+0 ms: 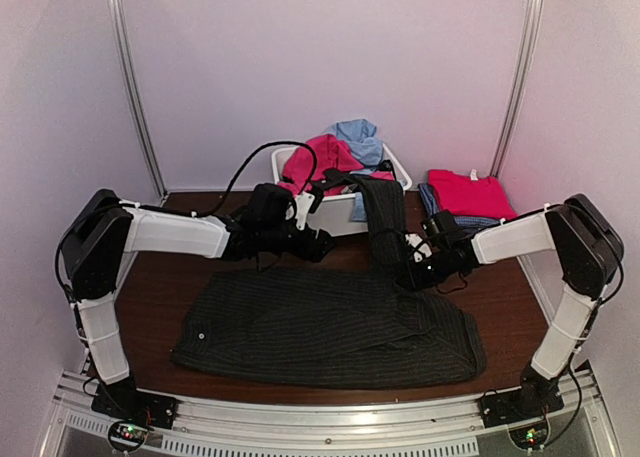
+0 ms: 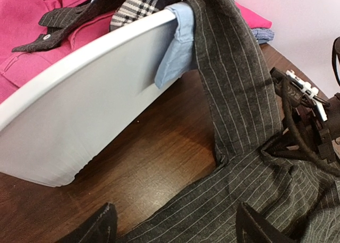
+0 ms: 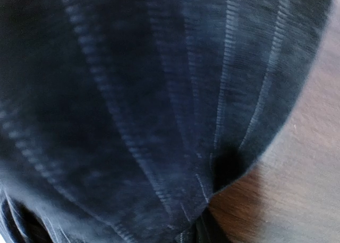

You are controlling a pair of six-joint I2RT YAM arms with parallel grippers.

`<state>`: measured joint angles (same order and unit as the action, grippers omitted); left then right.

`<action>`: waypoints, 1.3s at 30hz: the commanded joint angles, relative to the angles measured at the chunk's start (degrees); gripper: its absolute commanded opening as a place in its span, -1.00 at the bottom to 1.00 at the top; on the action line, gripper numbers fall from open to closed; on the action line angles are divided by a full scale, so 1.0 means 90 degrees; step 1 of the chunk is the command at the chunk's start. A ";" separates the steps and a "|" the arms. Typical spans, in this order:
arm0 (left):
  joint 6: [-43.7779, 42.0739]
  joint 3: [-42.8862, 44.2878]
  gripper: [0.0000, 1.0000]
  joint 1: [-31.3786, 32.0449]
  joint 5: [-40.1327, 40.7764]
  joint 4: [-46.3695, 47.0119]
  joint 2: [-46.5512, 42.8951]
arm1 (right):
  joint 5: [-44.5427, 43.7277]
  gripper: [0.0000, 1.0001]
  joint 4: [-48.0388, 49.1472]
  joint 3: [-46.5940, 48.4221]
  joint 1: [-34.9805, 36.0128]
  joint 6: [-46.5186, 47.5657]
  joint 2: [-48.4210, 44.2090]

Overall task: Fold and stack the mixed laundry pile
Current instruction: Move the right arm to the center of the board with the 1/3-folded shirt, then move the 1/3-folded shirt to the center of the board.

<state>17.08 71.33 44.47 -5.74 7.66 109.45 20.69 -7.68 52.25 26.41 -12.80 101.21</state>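
Note:
A black pinstriped garment (image 1: 320,327) lies spread on the table, and one strip of it (image 2: 234,94) runs up over the rim into the white tub (image 1: 335,222). Pink-red cloth (image 1: 325,157) and light blue cloth (image 1: 360,137) fill the tub. My left gripper (image 2: 178,227) hovers open over the garment's edge and bare wood in front of the tub wall (image 2: 79,120), holding nothing. Where that strip meets the body sits my right gripper (image 1: 418,260). Striped cloth (image 3: 133,94) fills its view and bunches into the jaws (image 3: 204,229), which look shut on it.
A folded pink-red shirt (image 1: 470,192) rests on folded blue checked cloth (image 1: 435,202) at the back right. A light blue piece (image 2: 175,46) and a checked piece (image 2: 138,6) hang at the tub's rim. White walls enclose the table.

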 commanded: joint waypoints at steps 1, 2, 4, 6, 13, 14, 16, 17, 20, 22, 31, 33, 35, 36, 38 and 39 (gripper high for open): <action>-0.0128 -0.0092 0.57 -0.0039 0.0185 0.0139 -0.0257 | -0.0439 -0.73 -0.0280 0.0098 0.0005 0.0137 0.0002; -0.0130 -0.0093 0.57 -0.0043 0.0231 0.0095 -0.0260 | -0.0605 -0.80 -0.0473 0.0206 -0.0016 0.0191 -0.0058; -0.0102 -0.0097 0.57 -0.0078 0.0384 -0.0037 -0.0275 | -0.1007 -0.92 -0.0814 0.0365 -0.0066 0.0322 -0.0232; 0.0021 -0.0059 0.56 -0.0178 0.0535 -0.0385 -0.0276 | -0.1543 -0.98 -0.1087 0.0479 -0.0121 0.0419 -0.0464; 0.0767 -0.1034 0.50 -0.0745 0.1251 -0.1102 -0.0761 | -0.3025 -1.00 -0.1575 0.0845 -0.0345 0.0792 -0.0782; 0.0834 -0.1217 0.50 -0.0856 0.1238 -0.1136 -0.0836 | -0.3088 -1.00 -0.1640 0.0904 -0.0342 0.0817 -0.0741; 0.0862 -0.1510 0.49 -0.1011 0.1160 -0.1168 -0.0945 | -0.3171 -0.96 -0.1692 0.0949 -0.0347 0.0790 -0.0667; 0.0815 -0.1619 0.49 -0.1037 0.1102 -0.1151 -0.0980 | -0.3156 -0.95 -0.1686 0.0945 -0.0347 0.0778 -0.0637; 0.0622 -0.1646 0.47 -0.1044 0.0983 -0.1283 -0.0810 | -0.3182 -0.94 -0.1656 0.0940 -0.0355 0.0761 -0.0570; 0.0562 -0.1618 0.45 -0.1043 0.0819 -0.1346 -0.0621 | -0.3168 -0.94 -0.1676 0.0987 -0.0375 0.0744 -0.0524; 0.1261 -0.2367 0.22 -0.1040 0.1801 -0.3304 -0.1287 | -0.2851 -0.88 -0.1904 0.1071 -0.0406 0.0682 -0.0605; 0.1377 -0.2806 0.17 -0.1089 0.2021 -0.3532 -0.1745 | -0.2776 -0.86 -0.1910 0.1042 -0.0411 0.0671 -0.0596; 0.1465 -0.3116 0.16 -0.1250 0.2060 -0.3746 -0.2048 | -0.2781 -0.85 -0.1922 0.1010 -0.0414 0.0684 -0.0577; 0.1500 -0.3255 0.14 -0.1345 0.2056 -0.3781 -0.2186 | -0.2835 -0.82 -0.1946 0.1002 -0.0420 0.0696 -0.0560; 0.1580 -0.3490 0.12 -0.1573 0.1995 -0.3781 -0.2399 | -0.3089 -0.74 -0.2033 0.1024 -0.0469 0.0641 -0.0520; 0.1619 -0.3572 0.11 -0.1685 0.1972 -0.3778 -0.2521 | -0.3207 -0.68 -0.2079 0.1035 -0.0522 0.0604 -0.0516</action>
<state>28.69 42.74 33.10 9.91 -21.21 89.58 -4.47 -24.14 60.82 22.96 -6.42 96.16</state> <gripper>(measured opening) 0.563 0.119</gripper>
